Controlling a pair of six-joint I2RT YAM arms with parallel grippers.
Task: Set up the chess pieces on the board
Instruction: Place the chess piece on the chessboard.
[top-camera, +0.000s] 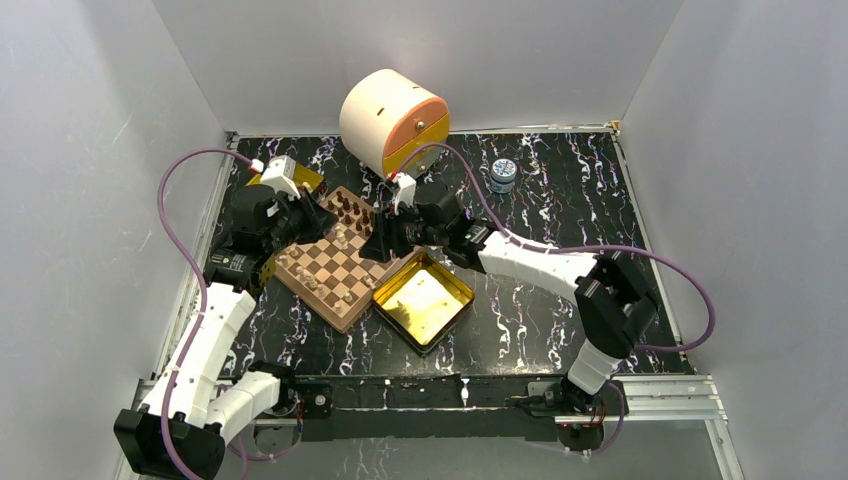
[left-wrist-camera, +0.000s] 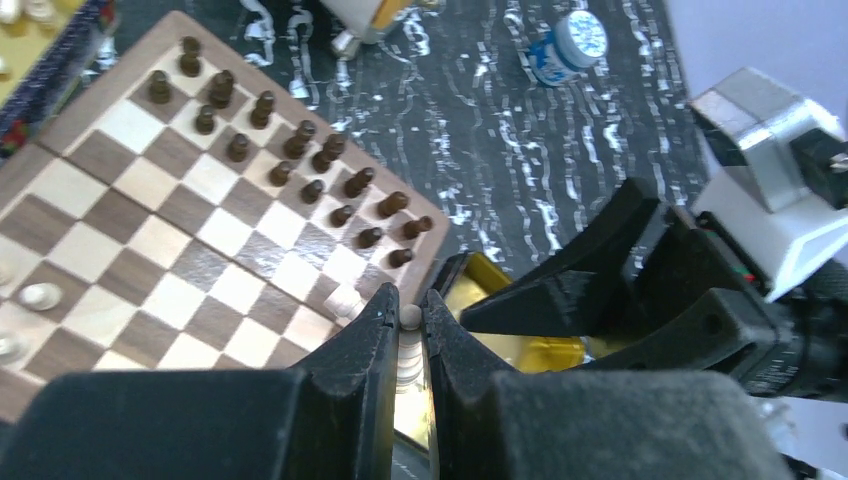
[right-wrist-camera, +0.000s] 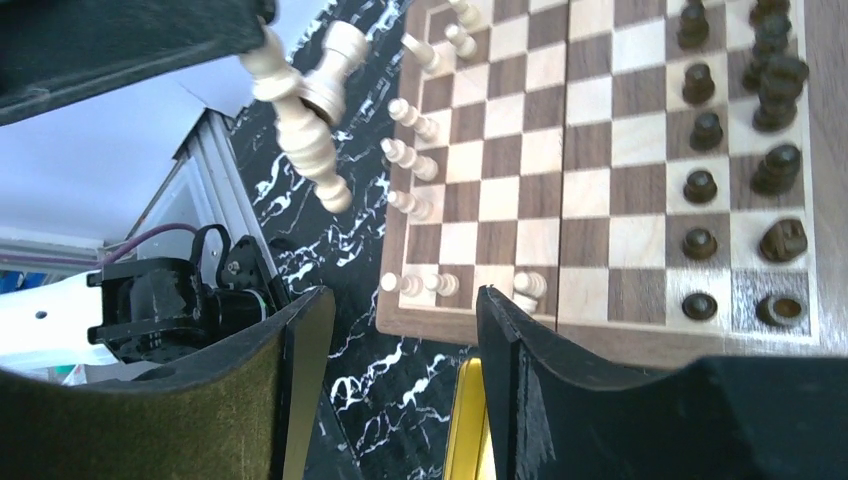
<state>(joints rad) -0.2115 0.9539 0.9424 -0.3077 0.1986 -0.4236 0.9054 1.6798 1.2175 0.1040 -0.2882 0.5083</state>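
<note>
The board (top-camera: 330, 266) lies turned at an angle on the black marbled tabletop (top-camera: 560, 210), left of centre. A square gold tin (top-camera: 471, 292) sits just beside its right edge.

Dark chess pieces (left-wrist-camera: 313, 190) stand in two rows along the far side of the board. Light chess pieces (right-wrist-camera: 412, 116) stand in a partial row along the near side, and a few more of them stand by the board's edge. The middle squares are mostly bare.

Left hand (left-wrist-camera: 408, 305): narrow, its fingers (left-wrist-camera: 372, 345) clamped on a light tan piece (left-wrist-camera: 411, 318). The piece is gripped by its upper part, with the base hanging free. It sits above the far part of the board, away from the tin.

Right hand (right-wrist-camera: 402, 300): the fingers (right-wrist-camera: 300, 375) stand apart with nothing between them. This hand sits just beside the left hand, over the right part of the board, and points toward the held piece.

A second gold tin (top-camera: 305, 179) lies at the far left, partly hidden under the left arm. A cream and orange cylindrical container (top-camera: 393, 120) lies on its side at the far edge. A small jar with a blue label (top-camera: 503, 175) stands to its right.
</note>
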